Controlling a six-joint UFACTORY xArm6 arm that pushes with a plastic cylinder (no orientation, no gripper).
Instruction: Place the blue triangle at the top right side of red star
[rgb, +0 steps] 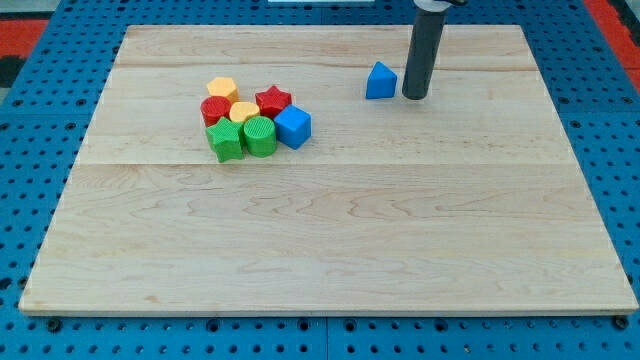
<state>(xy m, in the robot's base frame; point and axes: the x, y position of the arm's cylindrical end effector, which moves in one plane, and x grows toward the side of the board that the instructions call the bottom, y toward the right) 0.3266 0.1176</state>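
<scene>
My tip (414, 96) rests on the wooden board (330, 260) near the view's top, just to the view's right of the blue triangle (380, 81); a thin gap seems to separate them, though contact cannot be ruled out at this angle. No claw on this arm (rod only), so no jaw state to record.

Blue triangle sits well apart from the cluster, up and to the view's right of the red star (273, 101).

Cluster of 7 blocks at the view's left-centre, packed touching: yellow hexagon (222, 89) at top, red cylinder (216, 109), yellow heart (244, 111), red star, blue cube (293, 126), 2 green blocks at the bottom, green star (226, 141) and green cylinder (260, 135)
</scene>
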